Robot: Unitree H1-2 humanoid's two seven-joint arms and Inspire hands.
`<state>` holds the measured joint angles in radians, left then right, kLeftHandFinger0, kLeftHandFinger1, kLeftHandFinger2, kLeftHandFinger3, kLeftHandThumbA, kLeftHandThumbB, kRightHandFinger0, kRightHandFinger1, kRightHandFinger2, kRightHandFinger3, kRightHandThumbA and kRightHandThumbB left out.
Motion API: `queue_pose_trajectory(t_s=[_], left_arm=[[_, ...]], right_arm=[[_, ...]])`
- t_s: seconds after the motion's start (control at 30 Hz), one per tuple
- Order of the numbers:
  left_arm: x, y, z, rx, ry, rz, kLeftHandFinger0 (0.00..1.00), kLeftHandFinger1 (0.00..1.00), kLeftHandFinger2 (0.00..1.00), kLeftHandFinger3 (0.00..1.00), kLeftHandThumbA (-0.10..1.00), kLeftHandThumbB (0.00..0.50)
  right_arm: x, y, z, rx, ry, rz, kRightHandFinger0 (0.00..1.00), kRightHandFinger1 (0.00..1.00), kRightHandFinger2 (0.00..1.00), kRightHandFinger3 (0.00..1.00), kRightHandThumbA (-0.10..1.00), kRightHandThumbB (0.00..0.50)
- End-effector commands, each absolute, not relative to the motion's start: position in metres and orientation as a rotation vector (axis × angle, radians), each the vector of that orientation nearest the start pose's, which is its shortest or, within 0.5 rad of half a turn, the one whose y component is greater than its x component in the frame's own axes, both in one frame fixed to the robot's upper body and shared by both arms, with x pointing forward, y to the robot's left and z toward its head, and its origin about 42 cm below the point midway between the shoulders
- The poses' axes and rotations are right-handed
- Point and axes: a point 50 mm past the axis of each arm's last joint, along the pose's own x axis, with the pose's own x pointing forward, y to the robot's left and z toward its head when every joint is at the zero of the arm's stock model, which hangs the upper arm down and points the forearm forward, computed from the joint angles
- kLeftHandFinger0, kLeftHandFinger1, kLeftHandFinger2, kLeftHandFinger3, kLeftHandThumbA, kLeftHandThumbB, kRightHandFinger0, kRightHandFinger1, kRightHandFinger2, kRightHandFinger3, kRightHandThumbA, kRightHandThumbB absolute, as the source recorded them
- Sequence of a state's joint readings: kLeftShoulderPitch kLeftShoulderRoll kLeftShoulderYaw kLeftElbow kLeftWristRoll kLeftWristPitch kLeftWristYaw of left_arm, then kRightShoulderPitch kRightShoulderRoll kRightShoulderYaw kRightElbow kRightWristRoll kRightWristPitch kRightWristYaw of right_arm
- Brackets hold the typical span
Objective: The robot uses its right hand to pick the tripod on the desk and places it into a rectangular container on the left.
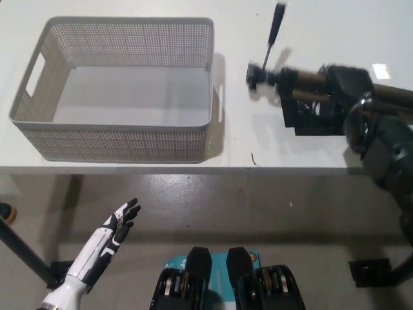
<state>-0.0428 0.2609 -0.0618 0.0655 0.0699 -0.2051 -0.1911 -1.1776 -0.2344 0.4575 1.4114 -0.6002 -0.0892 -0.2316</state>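
The black tripod [284, 81] is held off the white desk [310, 148], lying roughly level with its head pointing left and its thin handle [275, 29] slanting up and away. My black right hand [345, 87] is shut on its folded legs at the right of the picture. The grey mesh rectangular container [39, 129] stands on the desk to the left of the tripod, with nothing inside. My white left hand [113, 229] hangs open below the desk's front edge at the lower left.
A small dark mark [256, 159] lies on the desk near its front edge. The tripod's shadow [316, 119] falls on the desk beneath the hand. Grey floor [258, 213] shows in front of the desk.
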Motion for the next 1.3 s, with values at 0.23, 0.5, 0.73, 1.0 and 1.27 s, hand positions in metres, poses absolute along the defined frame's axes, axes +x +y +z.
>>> queue_pose_trajectory(t_s=[0.23, 0.5, 0.73, 1.0, 1.27], left_arm=[[0.298, 0.267, 0.115, 0.395, -0.187, -0.317, 1.00, 1.00, 1.00, 1.00, 1.00, 0.500], [0.293, 0.268, 0.109, 0.374, -0.150, -0.325, 1.00, 1.00, 1.00, 1.00, 1.00, 0.500], [0.281, 0.267, 0.097, 0.364, -0.127, -0.350, 1.00, 1.00, 1.00, 1.00, 1.00, 0.500], [0.275, 0.256, 0.085, 0.382, -0.123, -0.378, 1.00, 1.00, 1.00, 1.00, 1.00, 0.500], [0.269, 0.243, 0.079, 0.399, -0.096, -0.418, 1.00, 1.00, 1.00, 1.00, 1.00, 0.500]], right_arm=[[0.593, -0.217, 0.515, -1.111, -0.579, -0.115, 0.00, 0.51, 0.85, 1.00, -0.10, 0.147], [0.565, -0.178, 0.586, -1.146, -0.816, -0.062, 0.00, 0.43, 0.75, 0.89, -0.10, 0.170], [0.544, -0.134, 0.604, -1.191, -0.887, -0.009, 0.00, 0.39, 0.81, 0.93, -0.10, 0.137], [0.515, -0.060, 0.619, -1.206, -1.004, 0.076, 0.00, 0.41, 0.86, 0.97, -0.10, 0.160], [0.498, 0.027, 0.599, -1.163, -1.002, 0.180, 0.00, 0.43, 0.75, 0.87, -0.10, 0.195]])
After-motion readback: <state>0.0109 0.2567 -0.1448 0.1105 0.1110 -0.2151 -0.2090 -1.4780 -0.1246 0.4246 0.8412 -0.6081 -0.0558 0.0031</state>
